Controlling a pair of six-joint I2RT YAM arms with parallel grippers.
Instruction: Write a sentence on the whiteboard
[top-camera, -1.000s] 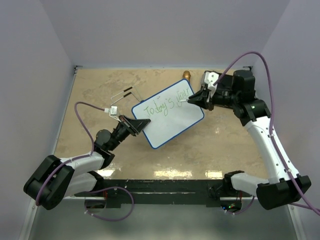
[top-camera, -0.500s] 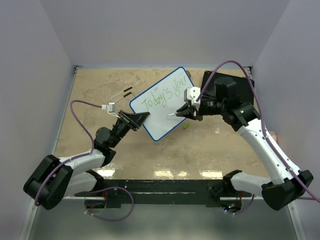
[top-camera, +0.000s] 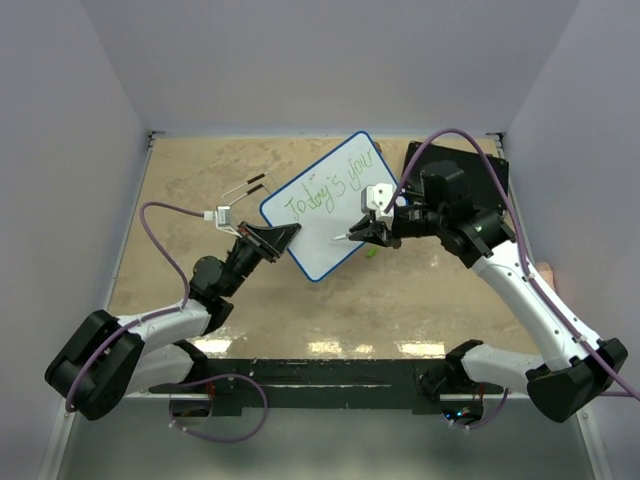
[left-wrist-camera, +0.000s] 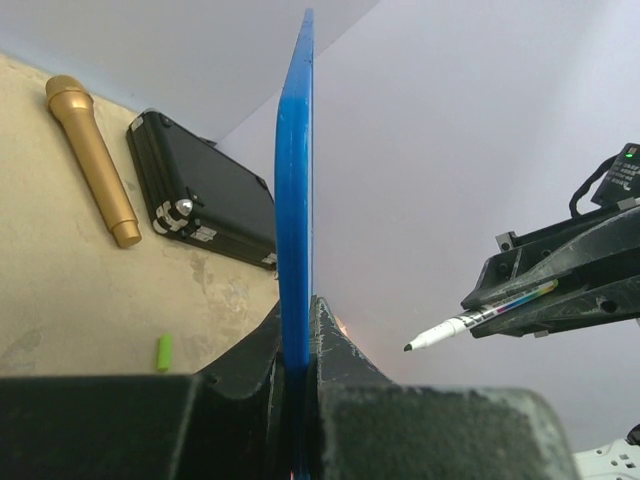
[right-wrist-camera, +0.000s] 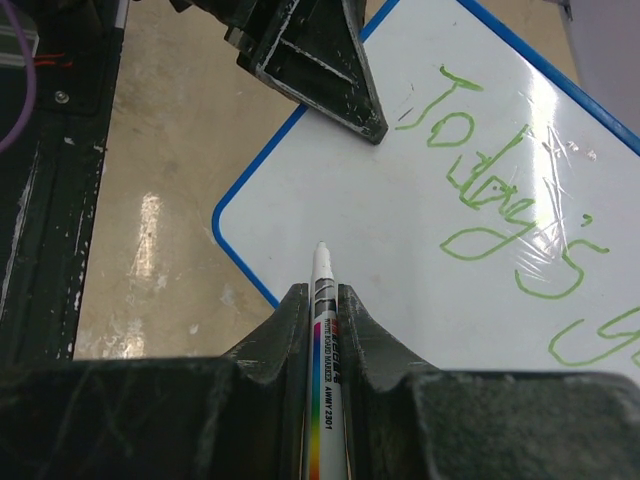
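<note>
My left gripper (left-wrist-camera: 297, 345) was clamped on the whiteboard (top-camera: 310, 245) rim: light, stiff, slick, likely to pivot there. My right gripper (right-wrist-camera: 322, 300) was pinching the marker (right-wrist-camera: 321, 265).

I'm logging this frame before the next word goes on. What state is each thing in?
whiteboard: clamped at one edge, "Today's your" written in green
left hand: shut on the whiteboard
right hand: shut on the marker
marker: uncapped, tip off the whiteboard
green cap: lying loose on the table
black case: shut
microphone: lying flat
</note>
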